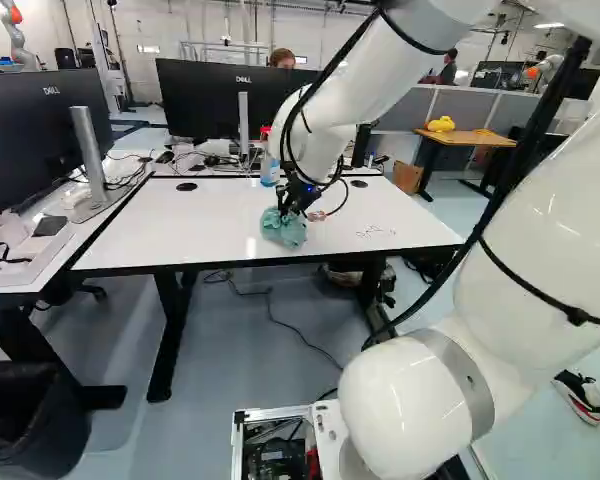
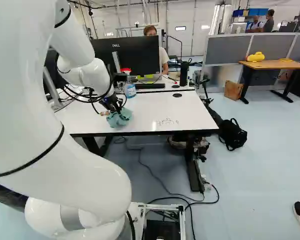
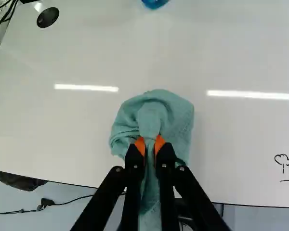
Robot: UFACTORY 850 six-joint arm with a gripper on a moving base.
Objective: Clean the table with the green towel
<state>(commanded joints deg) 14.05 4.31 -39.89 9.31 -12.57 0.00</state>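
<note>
Though gripped by end effector (image 1: 286, 211), green towel (image 3: 177, 115) partly hidden.

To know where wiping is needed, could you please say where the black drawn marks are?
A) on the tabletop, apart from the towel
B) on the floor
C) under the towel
A: the black drawn marks show on the tabletop, to one side of the towel gripped by the tool.

Wall (image 2: 187, 37): white, pipes running up it.
Floor (image 2: 260, 155): pale blue-grey, smooth, faintly glossy.
Partition (image 2: 272, 49): grey panels, pale frame.
Far desk (image 2: 276, 65): wood-coloured top, dark legs; stands near partition.
Side desk (image 1: 90, 226): white; monitor (image 1: 40, 140) upright on it.
Light (image 1: 550, 25): bright overhead strip.
</note>
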